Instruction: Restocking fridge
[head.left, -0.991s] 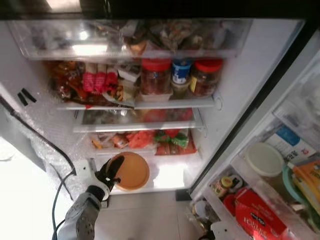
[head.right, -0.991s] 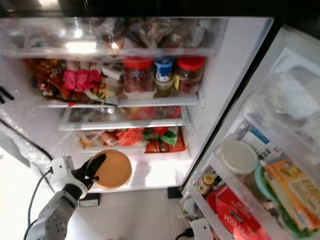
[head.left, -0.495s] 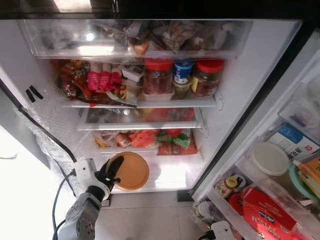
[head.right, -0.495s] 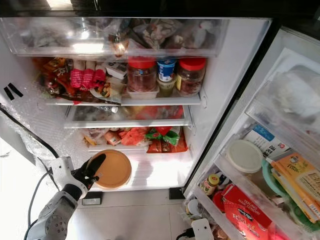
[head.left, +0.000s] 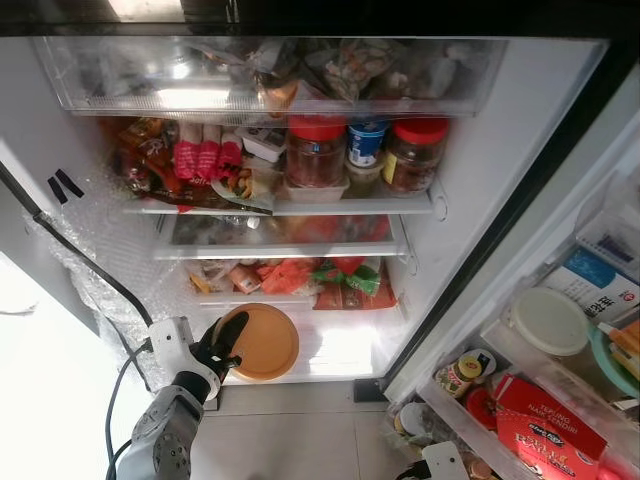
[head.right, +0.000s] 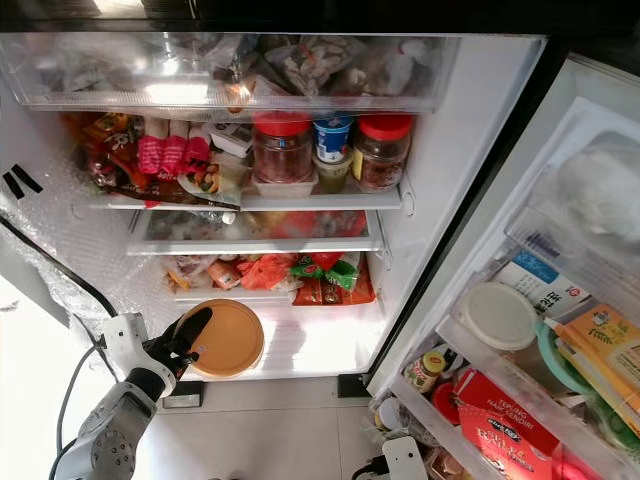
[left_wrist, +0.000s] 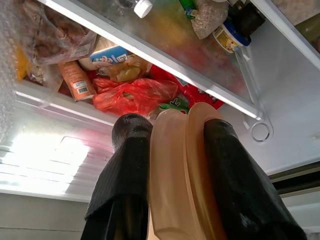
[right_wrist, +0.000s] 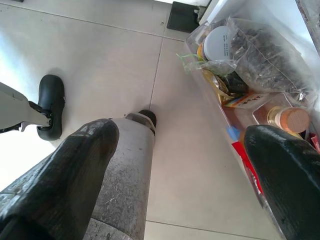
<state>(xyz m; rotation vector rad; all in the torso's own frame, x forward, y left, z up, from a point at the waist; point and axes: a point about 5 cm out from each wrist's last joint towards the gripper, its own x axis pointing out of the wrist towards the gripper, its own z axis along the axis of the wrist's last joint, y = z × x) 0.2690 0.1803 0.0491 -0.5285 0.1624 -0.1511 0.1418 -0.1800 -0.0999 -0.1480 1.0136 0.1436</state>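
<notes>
Left claw (left_wrist: 172, 150) pinches one orange lid (head.left: 262, 342) below three jars (head.left: 316, 152); right claw (right_wrist: 180, 165) gapes empty.

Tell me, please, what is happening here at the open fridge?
The robot is restocking the fridge. Its left gripper is shut on a round orange container, holding it on edge at the bottom shelf, below bagged food. The shelves above are packed, with three jars on the upper one. The right gripper hangs idle with its jaws open over the tiled floor, beside the stocked door bins.
</notes>
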